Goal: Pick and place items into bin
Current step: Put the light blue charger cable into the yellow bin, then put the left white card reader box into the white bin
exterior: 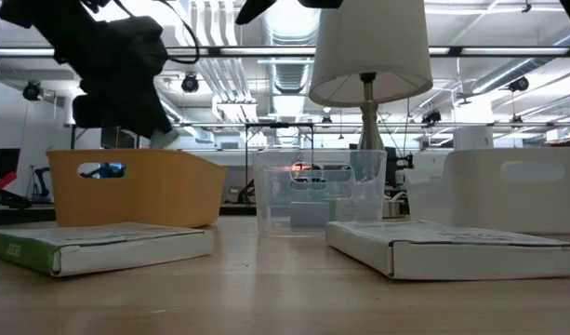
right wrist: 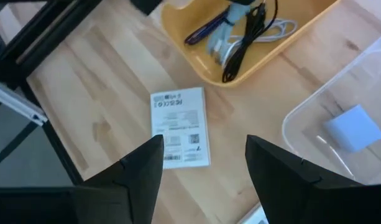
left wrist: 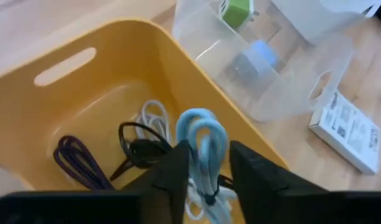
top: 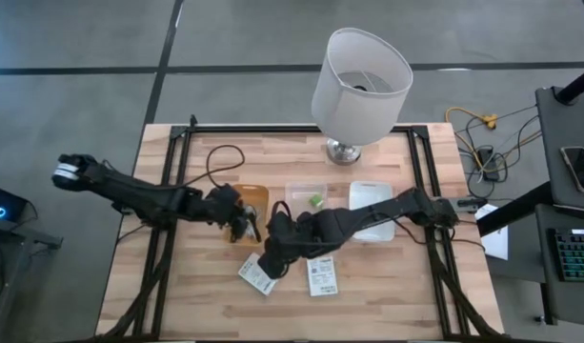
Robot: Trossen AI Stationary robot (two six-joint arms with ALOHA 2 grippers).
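My left gripper (top: 243, 223) (left wrist: 210, 154) is over the yellow bin (top: 254, 196) (left wrist: 125, 68), shut on a pale blue-grey cable coil (left wrist: 202, 134). On the bin floor lie a purple cord (left wrist: 74, 159), a black cord (left wrist: 140, 149) and a white cable (left wrist: 154, 114). My right gripper (top: 271, 259) (right wrist: 202, 144) is open, hovering above a flat white printed packet (right wrist: 179, 127) (top: 256, 275) that lies flat on the table. A second packet (top: 321, 277) lies beside it. A green cube (left wrist: 236, 10) and a bluish cube (left wrist: 258, 53) sit in the clear bin (top: 306, 198). My left gripper pinches the pale cable coil between its two fingers, coming from above and pointing down into the yellow bin. The coil's looped end (left wrist: 201, 123) sticks out past the fingertips. In the right wrist view the cable (right wrist: 220, 38) reaches down to the bin floor among the other cords.
A big white lamp (top: 360, 81) stands at the table's far edge. A white bin (top: 372, 193) sits right of the clear bin, partly under my right arm. Bare wood lies along the table's near edge (top: 387, 305). Black frame rails (top: 168, 191) run down both sides.
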